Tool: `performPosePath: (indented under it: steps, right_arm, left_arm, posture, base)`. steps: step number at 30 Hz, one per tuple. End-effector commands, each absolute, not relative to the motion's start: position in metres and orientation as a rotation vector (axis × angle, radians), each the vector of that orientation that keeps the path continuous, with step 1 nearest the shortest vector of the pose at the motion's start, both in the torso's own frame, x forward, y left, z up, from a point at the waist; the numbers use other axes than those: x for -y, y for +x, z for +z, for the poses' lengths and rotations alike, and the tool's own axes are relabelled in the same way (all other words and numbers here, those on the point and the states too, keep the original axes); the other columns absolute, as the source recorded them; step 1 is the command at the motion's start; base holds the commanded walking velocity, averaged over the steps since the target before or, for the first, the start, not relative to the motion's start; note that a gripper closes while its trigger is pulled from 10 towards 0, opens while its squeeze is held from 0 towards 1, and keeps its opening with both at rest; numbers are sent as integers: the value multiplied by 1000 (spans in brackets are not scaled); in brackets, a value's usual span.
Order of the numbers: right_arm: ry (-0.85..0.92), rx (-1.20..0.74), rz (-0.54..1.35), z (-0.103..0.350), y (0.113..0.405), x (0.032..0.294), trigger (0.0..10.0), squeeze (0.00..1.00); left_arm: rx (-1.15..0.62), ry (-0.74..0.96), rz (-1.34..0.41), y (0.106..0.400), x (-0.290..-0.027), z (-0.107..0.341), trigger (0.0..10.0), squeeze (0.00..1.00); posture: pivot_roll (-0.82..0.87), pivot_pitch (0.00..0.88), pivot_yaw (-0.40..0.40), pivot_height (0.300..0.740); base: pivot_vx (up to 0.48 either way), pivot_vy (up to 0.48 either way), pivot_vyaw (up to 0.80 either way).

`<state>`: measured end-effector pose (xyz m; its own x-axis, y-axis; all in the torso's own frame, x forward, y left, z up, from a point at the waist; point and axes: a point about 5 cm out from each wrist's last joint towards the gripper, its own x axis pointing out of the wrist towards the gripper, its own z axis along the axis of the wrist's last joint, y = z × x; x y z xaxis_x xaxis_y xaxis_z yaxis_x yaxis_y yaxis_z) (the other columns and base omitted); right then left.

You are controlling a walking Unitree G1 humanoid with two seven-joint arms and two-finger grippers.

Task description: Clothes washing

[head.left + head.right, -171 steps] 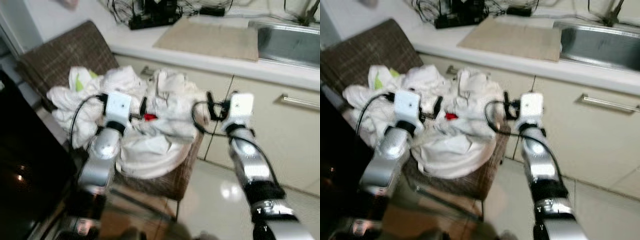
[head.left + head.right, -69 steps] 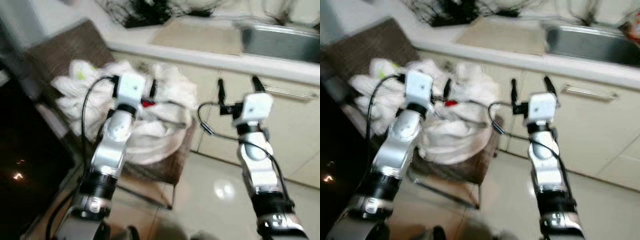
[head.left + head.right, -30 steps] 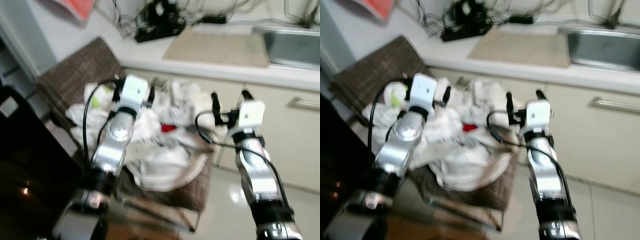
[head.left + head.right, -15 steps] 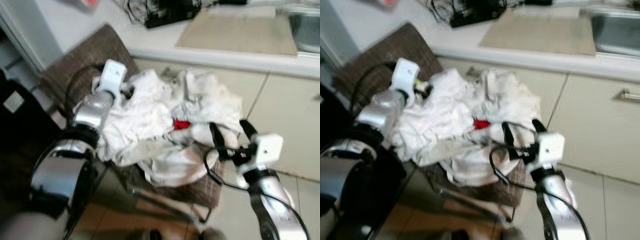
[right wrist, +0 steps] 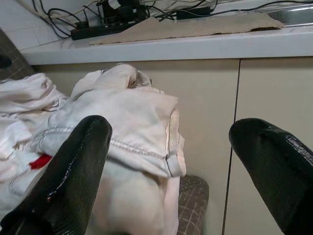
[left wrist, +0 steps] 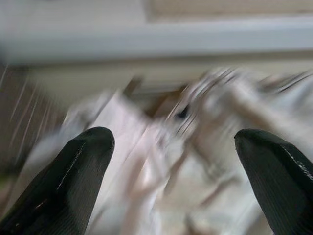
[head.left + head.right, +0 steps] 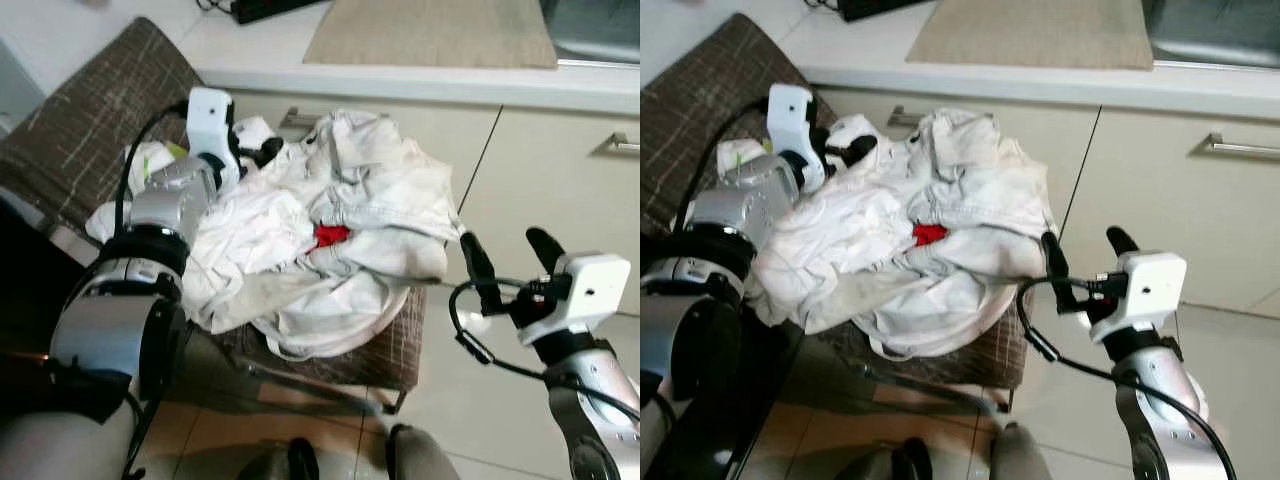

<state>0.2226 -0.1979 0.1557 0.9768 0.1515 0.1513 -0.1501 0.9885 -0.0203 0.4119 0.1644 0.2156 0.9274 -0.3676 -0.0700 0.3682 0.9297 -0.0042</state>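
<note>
On the brown chair (image 7: 90, 120) beside the kitchen cabinets (image 7: 555, 190) lies the pile of white clothes (image 7: 320, 240), a red tag (image 7: 330, 235) showing near its middle, heaped there ready to be gathered for the wash. At its far edge the left gripper (image 7: 250, 155) reaches in with fingers spread, holding nothing, probably seeking a fold to pinch. Off the chair's near corner the right gripper (image 7: 505, 265) hangs over the floor (image 7: 480, 400), fingers wide apart and empty, aimed at the pile's side. Blur in the left wrist view hides which garment it faces. How many garments the heap holds cannot be told.
</note>
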Motion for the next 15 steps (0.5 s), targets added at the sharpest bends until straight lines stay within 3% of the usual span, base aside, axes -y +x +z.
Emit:
performPosePath:
  steps: [1,3,6,9,15]
  right_arm:
    - [10,157,152,156,225,195,10000,0]
    - [24,161,144,155,231,193,10000,0]
    - [30,166,146,155,239,187,10000,0]
    - [33,163,147,153,242,183,10000,0]
    - [44,152,144,147,242,180,10000,0]
  left_arm:
    - [-59,35,-425,409,-162,211,10000,0]
    - [-44,91,-460,407,-154,206,10000,0]
    - [28,428,-501,402,-145,199,10000,0]
    - [55,623,-539,398,-146,193,10000,0]
    - [33,691,-512,396,-162,186,10000,0]
  posture:
    - [-417,158,165,740]
    - [-412,144,167,740]
    - [-405,130,168,740]
    - [-399,123,174,740]
    - [-382,123,180,740]
  base:
    - [0,0,0]
    - [0,0,0]
    - [0,0,0]
    - [0,0,0]
    - [0,0,0]
